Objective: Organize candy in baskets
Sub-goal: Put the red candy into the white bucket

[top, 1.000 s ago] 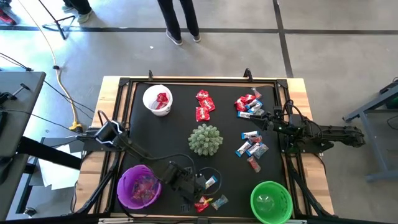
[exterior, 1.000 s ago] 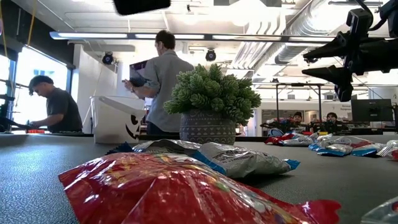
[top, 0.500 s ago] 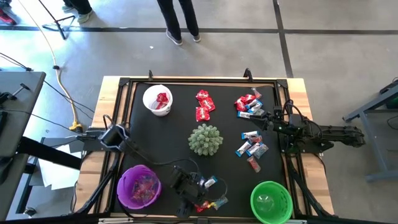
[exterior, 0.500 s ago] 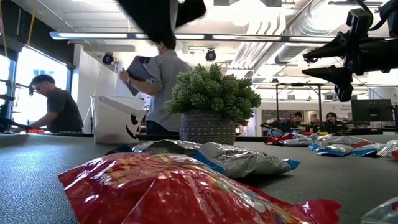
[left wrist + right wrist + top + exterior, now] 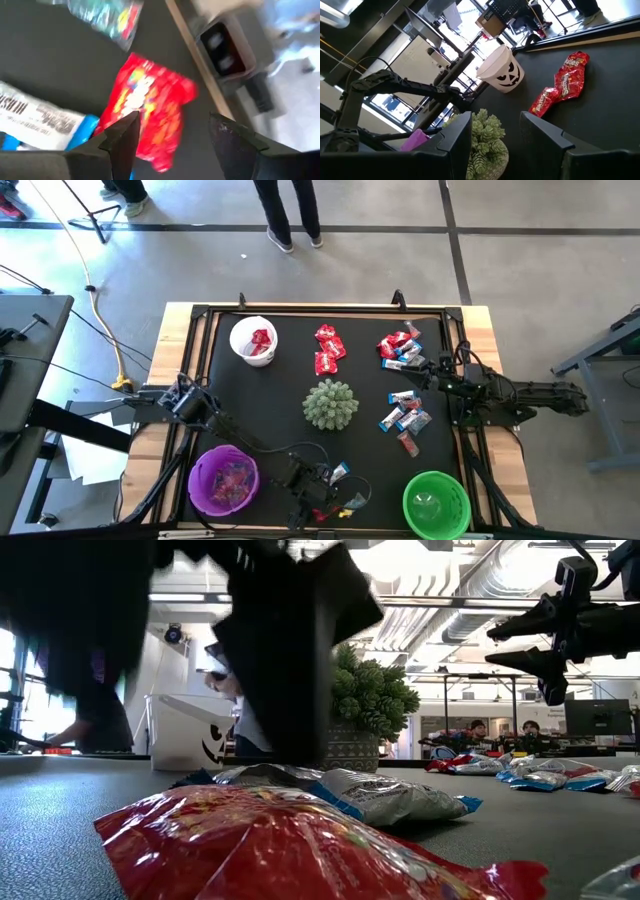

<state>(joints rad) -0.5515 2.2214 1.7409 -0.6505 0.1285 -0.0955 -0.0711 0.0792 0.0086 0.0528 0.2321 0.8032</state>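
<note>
— Black mat (image 5: 290,395) on a wooden table, concrete floor all round. Spiky green ball (image 5: 330,404) sitting mid-mat.

— Baskets?

— White basket (image 5: 253,340) at the far left corner with a red candy inside. Purple basket (image 5: 224,479) near the left front, some candy in it. Green basket (image 5: 436,503) at the right front corner.

— Loose candy?

— Three red packs (image 5: 328,347) beyond the ball. Mixed red and blue-and-silver cluster (image 5: 401,347) toward the far right, another blue-and-silver cluster (image 5: 406,416) right of the ball. At the front edge, between purple and green baskets: red pack (image 5: 150,110), blue-and-silver pack (image 5: 40,120) just beside it, clear wrapper (image 5: 107,17) close by.

— Left gripper?

— Left gripper (image 5: 172,137) low over that front group, fingers spread wide, straddling the red pack's edge. Nothing gripped; contact with the wrapper impossible to tell. Fills the near left of the low view as a dark blur.

— Right gripper?

— Right gripper (image 5: 436,378) raised above the mat's right side, between the two clusters, fingers parted, holding nothing.
</note>
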